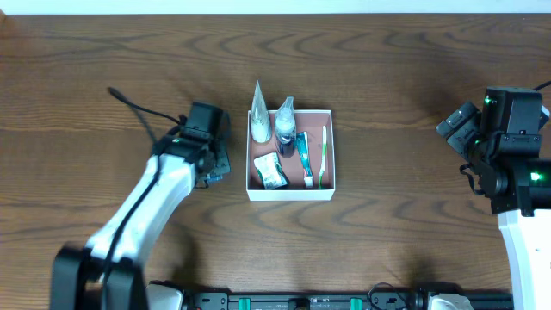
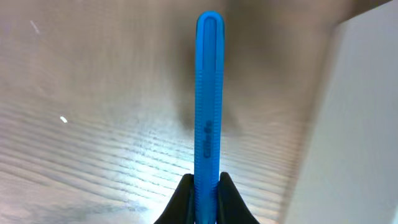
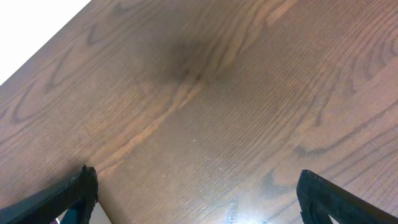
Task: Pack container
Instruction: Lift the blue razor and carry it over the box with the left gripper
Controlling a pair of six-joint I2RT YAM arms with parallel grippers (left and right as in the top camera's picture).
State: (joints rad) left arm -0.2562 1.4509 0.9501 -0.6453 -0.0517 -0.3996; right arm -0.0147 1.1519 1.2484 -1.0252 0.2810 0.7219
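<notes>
The container (image 1: 291, 195) is a shallow white-walled box with a reddish-brown floor at the table's middle. It holds two clear cone-shaped bottles (image 1: 259, 116), a toothpaste tube (image 1: 305, 155), a green toothbrush (image 1: 323, 155) and a crumpled packet (image 1: 270, 170). My left gripper (image 1: 217, 164) sits just left of the container. In the left wrist view the left gripper (image 2: 206, 190) is shut on a blue ribbed razor handle (image 2: 208, 93), with the container's white wall (image 2: 351, 124) to the right. My right gripper (image 1: 461, 125) is far right; in the right wrist view the right gripper (image 3: 199, 193) is open and empty.
The brown wooden table (image 1: 103, 77) spreads around the container. The arm bases stand at the front edge. Only bare wood (image 3: 205, 93) lies under the right gripper.
</notes>
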